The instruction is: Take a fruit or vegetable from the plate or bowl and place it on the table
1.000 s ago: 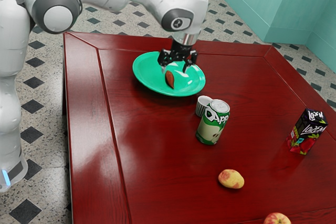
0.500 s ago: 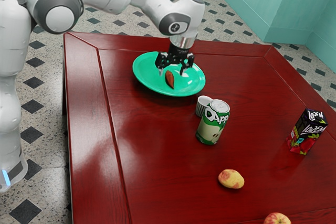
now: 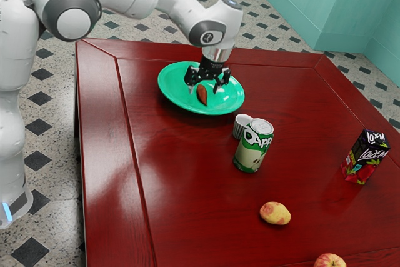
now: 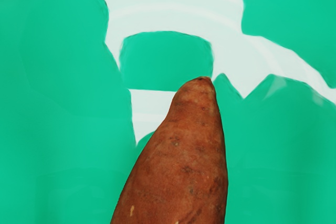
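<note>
Your pincer [image 3: 204,90] is spread over the sweet potato [image 3: 202,95] on the green plate [image 3: 178,94].

You have the two fingers standing apart, low over the plate, with nothing pinched; whether either one touches the sweet potato, you cannot tell. In your wrist view the reddish-brown sweet potato lies on the glossy green surface, its narrow end in sight and its wider part running out under the hand. Just beside the plate on your red counter [image 3: 187,186] you have a ribbed white cup [image 3: 239,127], close against a green can [image 3: 254,146]. Toward the exterior view's right stands a dark drink carton [image 3: 365,157]; nearer that camera lie an oval yellow-and-red fruit [image 3: 275,213] and an apple [image 3: 330,261], partly cut off by the view's lower edge.
</note>
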Robot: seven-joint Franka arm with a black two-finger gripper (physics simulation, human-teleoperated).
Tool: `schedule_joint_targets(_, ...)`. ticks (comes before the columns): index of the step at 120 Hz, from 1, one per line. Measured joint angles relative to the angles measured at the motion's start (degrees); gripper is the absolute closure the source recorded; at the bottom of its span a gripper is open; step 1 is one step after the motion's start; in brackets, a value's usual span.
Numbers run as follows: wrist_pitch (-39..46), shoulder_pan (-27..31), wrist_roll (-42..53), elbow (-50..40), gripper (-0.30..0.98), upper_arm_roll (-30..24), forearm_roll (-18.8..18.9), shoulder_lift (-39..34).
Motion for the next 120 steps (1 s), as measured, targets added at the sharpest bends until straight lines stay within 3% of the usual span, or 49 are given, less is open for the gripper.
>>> schedule_joint_targets(23,0.5,0.0,0.1,-0.1,0.03,0.0,0.0,0.5)
schedule_joint_targets(57,0.5,0.0,0.6,-0.4,0.48,0.0,-0.1,0.5)
schedule_joint_targets(120,-0.6,-0.3,1.0,-0.4,0.56,-0.5,-0.3,-3.9)
